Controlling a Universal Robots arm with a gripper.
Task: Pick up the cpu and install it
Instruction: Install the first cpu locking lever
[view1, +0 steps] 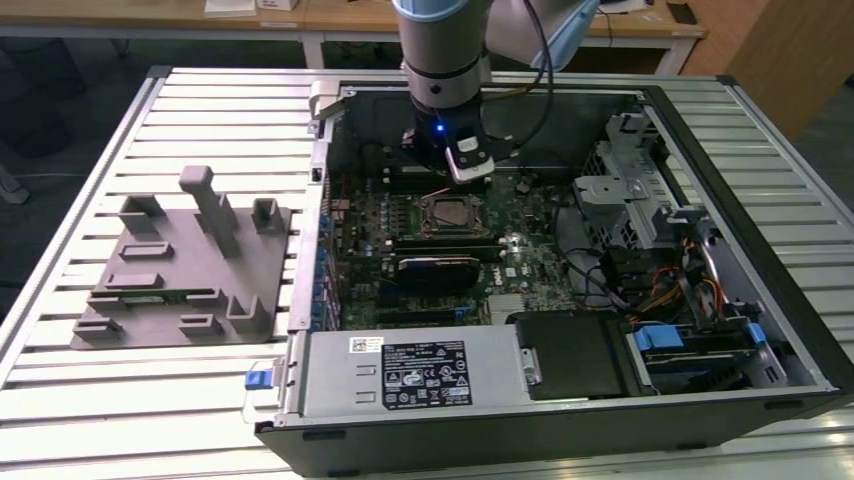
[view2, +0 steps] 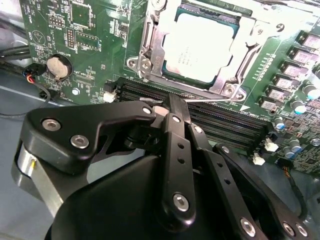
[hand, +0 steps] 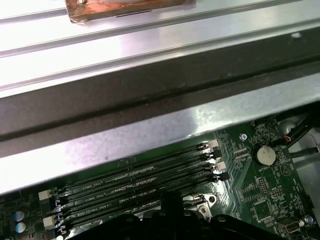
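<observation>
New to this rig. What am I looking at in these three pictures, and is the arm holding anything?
A single robot arm reaches into an open computer case on a slatted metal table. The exterior view watches from off the arm; both wrist views ride on the arm and look at the motherboard. A grey parts fixture lies at the exterior view's left. The cpu sits in its socket. The end effector hangs over the memory slots, apparently shut and empty.

cpu (view2: 200, 47) lid silvery metal, matt, tool (view2: 172, 105) black, satin sheen, bright steel screws (view2: 181, 201), motherboard (view2: 100, 30) glossy green, table (view1: 80, 400) ribbed bare aluminium, dull shine
</observation>
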